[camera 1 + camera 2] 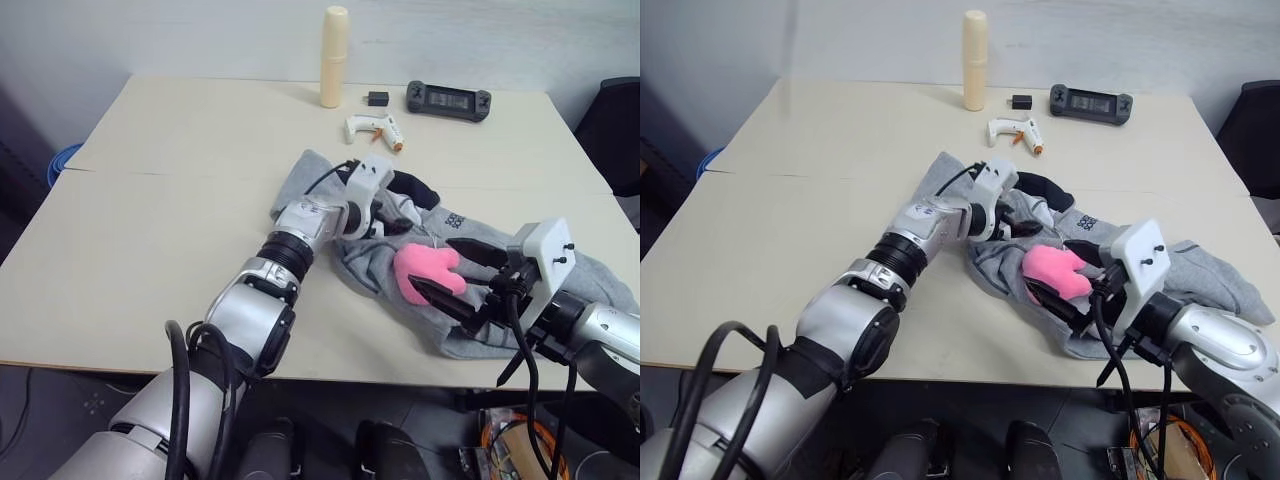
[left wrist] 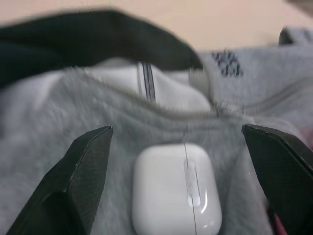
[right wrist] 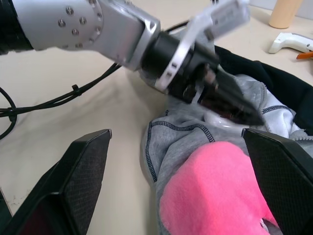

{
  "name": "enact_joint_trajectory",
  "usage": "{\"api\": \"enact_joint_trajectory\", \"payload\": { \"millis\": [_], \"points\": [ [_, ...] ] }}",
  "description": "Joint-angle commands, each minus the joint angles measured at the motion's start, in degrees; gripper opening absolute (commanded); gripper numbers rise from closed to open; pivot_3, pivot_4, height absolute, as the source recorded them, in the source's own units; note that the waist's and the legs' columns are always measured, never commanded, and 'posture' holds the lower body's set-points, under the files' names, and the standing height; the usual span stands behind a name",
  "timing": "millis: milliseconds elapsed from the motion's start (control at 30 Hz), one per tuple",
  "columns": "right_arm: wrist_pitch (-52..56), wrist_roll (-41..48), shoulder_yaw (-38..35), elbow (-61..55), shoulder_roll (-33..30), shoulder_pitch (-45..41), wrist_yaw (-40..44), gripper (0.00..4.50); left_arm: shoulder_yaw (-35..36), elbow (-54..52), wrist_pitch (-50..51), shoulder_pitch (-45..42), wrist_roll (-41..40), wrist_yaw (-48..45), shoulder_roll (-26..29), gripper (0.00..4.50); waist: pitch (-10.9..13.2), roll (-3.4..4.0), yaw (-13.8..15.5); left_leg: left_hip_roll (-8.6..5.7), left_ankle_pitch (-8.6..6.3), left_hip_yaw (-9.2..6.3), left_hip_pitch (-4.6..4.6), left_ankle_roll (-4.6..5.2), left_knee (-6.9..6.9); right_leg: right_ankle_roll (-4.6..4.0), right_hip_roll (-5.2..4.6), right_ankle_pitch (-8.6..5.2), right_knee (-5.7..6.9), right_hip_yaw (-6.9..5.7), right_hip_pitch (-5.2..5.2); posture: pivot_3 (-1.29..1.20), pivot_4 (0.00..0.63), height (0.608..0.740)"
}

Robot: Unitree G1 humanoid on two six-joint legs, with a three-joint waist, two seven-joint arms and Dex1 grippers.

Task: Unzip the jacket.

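The light-grey jacket [image 1: 370, 262] lies crumpled on the table [image 1: 160, 220], its dark collar [image 2: 98, 34] at the upper side and a small dark logo [image 2: 225, 63] on the chest. My left gripper [image 1: 398, 215] is low over the collar area and open, its fingers [image 2: 83, 181] well apart. A white earbud case [image 2: 176, 188] lies on the fleece between them, untouched. The zipper [image 2: 146, 85] runs up toward the collar. My right gripper [image 1: 430, 263] is open around a pink plush toy [image 3: 215, 191] resting on the jacket.
At the far side of the table stand a cream cylinder [image 1: 334, 57], a white glue gun [image 1: 373, 128], a small black adapter [image 1: 377, 98] and a black handheld controller [image 1: 448, 100]. A dark chair [image 1: 615, 130] is at the right edge.
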Motion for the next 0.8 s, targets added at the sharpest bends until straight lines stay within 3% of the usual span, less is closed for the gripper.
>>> {"api": "enact_joint_trajectory", "payload": {
  "millis": [33, 400, 500, 667, 800],
  "points": [
    [-1.36, 0.53, -1.89, -0.66, -0.31, -0.84, 0.10, 4.50, -0.16, -0.80, 0.77, -1.11, 0.53, -0.34, 0.00, 4.46, 0.00, 0.00, 0.09, -0.01, 0.00, 0.01, 0.00, 0.00, 0.00, 0.00, 0.01, 0.00, 0.01, -0.03, 0.00, 0.00, 0.150, 0.740],
    [-1.38, 0.20, -1.07, -0.48, -0.53, -2.16, 0.57, 4.50, -3.71, 6.71, -1.26, -1.90, 5.90, -1.41, -3.32, 4.46, 0.01, -0.01, 0.14, -0.04, -0.08, 0.04, -0.04, 0.11, 0.02, 0.04, 0.04, 0.02, -0.02, -0.16, 0.01, 0.00, 0.150, 0.740],
    [-1.42, 0.09, -1.02, -0.84, -0.29, -1.85, 0.28, 4.50, -3.32, 7.99, -2.51, -1.59, 6.60, 0.00, -3.41, 3.85, 0.00, -0.01, 0.12, -0.03, -0.08, 0.04, -0.02, 0.11, 0.02, 0.04, 0.03, 0.02, -0.05, -0.14, 0.00, 0.00, 0.150, 0.740],
    [-1.57, -0.15, -0.80, -1.41, 0.05, -1.03, -0.11, 4.50, -1.76, 8.14, -1.63, -1.40, 5.72, 0.26, -3.73, 2.40, 0.00, -0.01, 0.13, -0.03, -0.09, 0.04, 0.00, 0.10, 0.02, 0.03, -0.02, 0.02, -0.15, -0.09, 0.00, 0.00, 0.150, 0.740],
    [-1.52, 0.12, -0.78, -1.41, -0.02, -1.19, -0.32, 4.50, -1.62, 7.06, -0.65, -0.75, 5.72, -0.04, -3.77, 2.40, 0.00, -0.01, 0.13, -0.03, -0.10, 0.03, -0.01, 0.09, 0.02, 0.03, -0.01, 0.02, -0.11, -0.09, 0.00, 0.00, 0.150, 0.740]
  ]
}}
